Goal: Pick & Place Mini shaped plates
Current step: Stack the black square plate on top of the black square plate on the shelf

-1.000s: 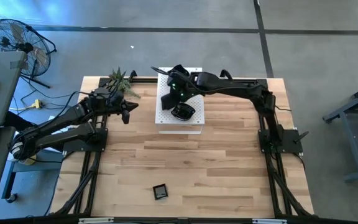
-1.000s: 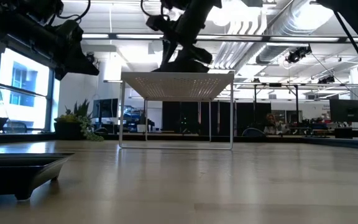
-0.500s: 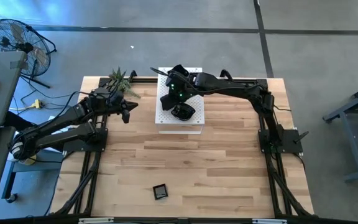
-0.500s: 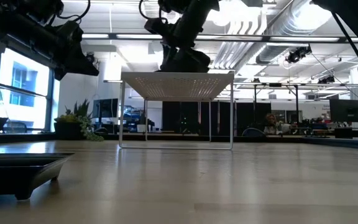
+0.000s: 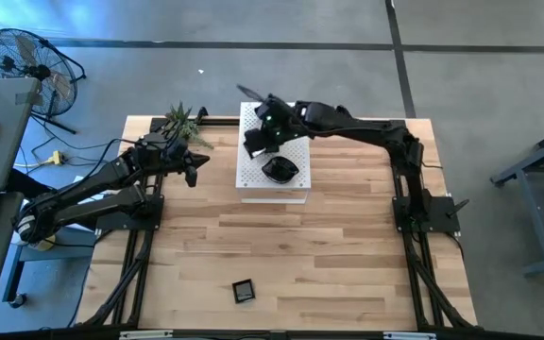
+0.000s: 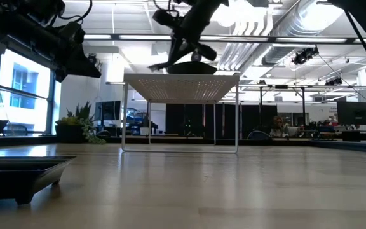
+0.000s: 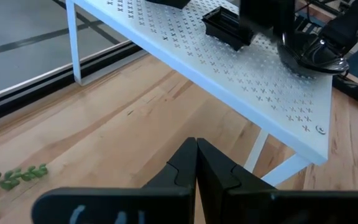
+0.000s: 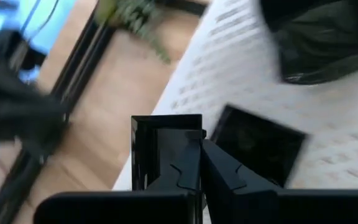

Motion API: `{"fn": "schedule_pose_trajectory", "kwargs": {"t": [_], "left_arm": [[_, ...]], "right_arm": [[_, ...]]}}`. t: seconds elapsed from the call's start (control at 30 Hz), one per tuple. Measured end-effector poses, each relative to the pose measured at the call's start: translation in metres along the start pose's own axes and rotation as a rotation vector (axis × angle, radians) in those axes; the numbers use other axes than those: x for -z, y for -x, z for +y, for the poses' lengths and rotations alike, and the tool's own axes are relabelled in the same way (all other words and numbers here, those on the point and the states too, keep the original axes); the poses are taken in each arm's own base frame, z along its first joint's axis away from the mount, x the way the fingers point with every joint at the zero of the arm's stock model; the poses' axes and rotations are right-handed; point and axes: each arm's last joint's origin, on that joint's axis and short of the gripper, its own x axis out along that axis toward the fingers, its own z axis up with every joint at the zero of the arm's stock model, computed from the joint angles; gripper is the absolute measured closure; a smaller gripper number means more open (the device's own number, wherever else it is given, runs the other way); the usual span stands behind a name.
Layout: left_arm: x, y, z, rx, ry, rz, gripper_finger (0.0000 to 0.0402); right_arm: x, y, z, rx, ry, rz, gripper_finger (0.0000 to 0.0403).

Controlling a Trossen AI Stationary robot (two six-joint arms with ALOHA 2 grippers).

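- Glossy black, a square mini plate (image 8: pixel 166 146) is pinched by its rim in the right claw (image 5: pixel 258 144), whose fingers are closed on it; the claw hangs over the far left part of the white perforated board (image 5: pixel 296 184).
- The board is a small raised shelf on thin legs, standing at the far edge of the wooden counter (image 5: pixel 348 255), near its middle.
- A second square black plate (image 8: pixel 257 146) lies flat on the board just beside the held one.
- A rounder, wavy-edged black plate (image 5: pixel 279 170) sits on the board near its middle, toward the counter's near side from the claw.
- One more square black plate (image 5: pixel 243 291) rests alone on the counter close to the near edge, well apart from the board.
- The left claw (image 5: pixel 194 173) waits above the counter's far left area, its fingers pressed together on nothing, beside the board.
- A small green spiky plant (image 5: pixel 182 121) stands at the far left corner of the counter.
- In the low view a black plate (image 6: pixel 18 175) fills the near left foreground.
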Motion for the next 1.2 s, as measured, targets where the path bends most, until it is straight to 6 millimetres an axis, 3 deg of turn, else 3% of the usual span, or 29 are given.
{"fn": "schedule_pose_trajectory", "kwargs": {"t": [0.2, 1.2], "left_arm": [[0.0, 0.0, 0.0, 0.0, 0.0, 0.0, 0.0401], [0.0, 0.0, 0.0, 0.005, 0.0, 0.001, 0.0401]], "right_arm": [[-0.007, 0.02, -0.013, 0.114, -0.12, -0.058, 0.04], [-0.004, 0.007, -0.021, 0.193, -0.35, -0.055, 0.04]]}}
